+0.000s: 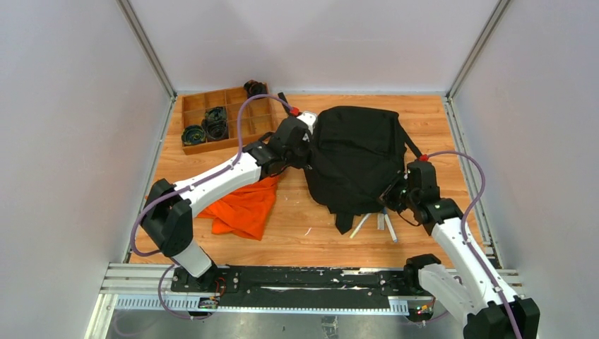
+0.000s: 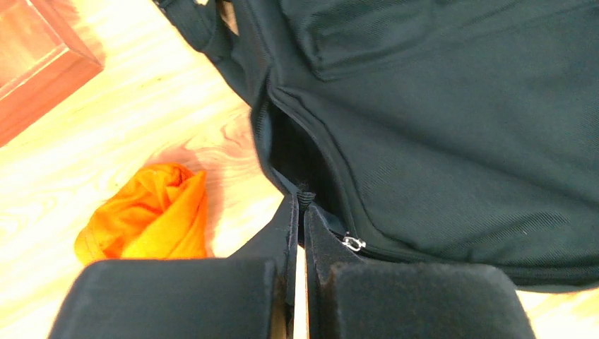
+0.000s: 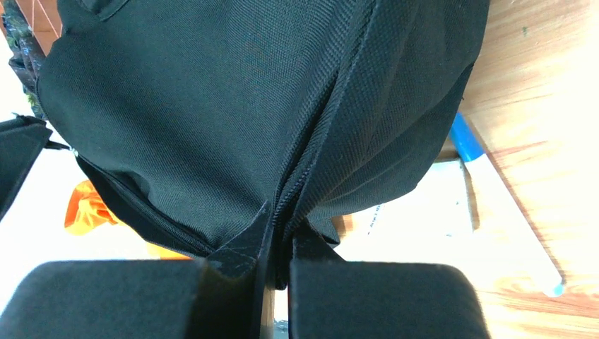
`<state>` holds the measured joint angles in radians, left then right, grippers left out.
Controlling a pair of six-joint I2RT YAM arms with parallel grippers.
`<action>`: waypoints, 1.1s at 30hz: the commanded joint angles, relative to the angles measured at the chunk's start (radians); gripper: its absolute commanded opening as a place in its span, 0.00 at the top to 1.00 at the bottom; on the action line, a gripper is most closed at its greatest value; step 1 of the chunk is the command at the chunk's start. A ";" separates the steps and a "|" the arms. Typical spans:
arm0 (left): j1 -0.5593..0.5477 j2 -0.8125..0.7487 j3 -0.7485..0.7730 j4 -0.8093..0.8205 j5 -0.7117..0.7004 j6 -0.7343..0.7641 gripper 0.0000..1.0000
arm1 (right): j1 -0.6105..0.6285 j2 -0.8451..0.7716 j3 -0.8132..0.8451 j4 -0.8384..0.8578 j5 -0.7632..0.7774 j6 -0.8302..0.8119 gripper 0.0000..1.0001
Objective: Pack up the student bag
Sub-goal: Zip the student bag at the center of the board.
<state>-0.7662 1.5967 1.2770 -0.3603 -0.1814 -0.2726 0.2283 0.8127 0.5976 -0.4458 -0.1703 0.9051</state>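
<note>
The black student bag (image 1: pixel 353 155) lies in the middle of the wooden table. My left gripper (image 1: pixel 302 145) is at the bag's left edge, shut on a small black fabric tab (image 2: pixel 305 196) at the end of a partly open zipper slit (image 2: pixel 289 141); a silver zipper pull (image 2: pixel 352 243) lies just right of my fingers. My right gripper (image 1: pixel 393 195) is at the bag's near right edge, shut on the bag's zipper seam (image 3: pixel 300 191). The bag fills about half of the right wrist view (image 3: pixel 212 106) and most of the left wrist view (image 2: pixel 452 127).
An orange cloth (image 1: pixel 244 206) lies under my left arm, also in the left wrist view (image 2: pixel 152 212). A wooden compartment tray (image 1: pixel 222 120) with dark round parts stands at the back left. White pens (image 1: pixel 385 226) and a paper (image 3: pixel 424 212) lie under the bag's near edge.
</note>
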 commanded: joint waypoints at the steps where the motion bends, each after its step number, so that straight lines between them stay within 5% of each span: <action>1: 0.088 0.032 0.000 0.088 -0.041 0.019 1.00 | -0.071 -0.019 -0.001 -0.081 0.014 -0.130 1.00; 6: 0.102 0.090 0.024 0.080 0.075 -0.018 1.00 | -0.085 0.011 0.093 -0.088 -0.053 -0.329 0.95; 9: 0.101 0.073 -0.005 0.114 0.114 -0.040 1.00 | -0.046 0.051 0.247 -0.222 -0.084 -0.448 0.40; 12: 0.102 0.045 -0.004 0.118 0.123 -0.038 1.00 | 0.074 0.068 0.377 -0.320 -0.008 -0.521 0.22; 21: 0.103 -0.002 -0.020 0.098 0.175 -0.021 1.00 | 0.647 0.307 0.491 -0.194 0.404 -0.709 0.21; 33: 0.134 0.012 -0.008 0.063 0.254 -0.030 1.00 | 0.743 0.632 0.525 0.031 0.606 -0.898 0.28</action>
<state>-0.6510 1.6329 1.2617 -0.3126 0.0391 -0.3069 0.9607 1.3754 1.1030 -0.4908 0.2901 0.0650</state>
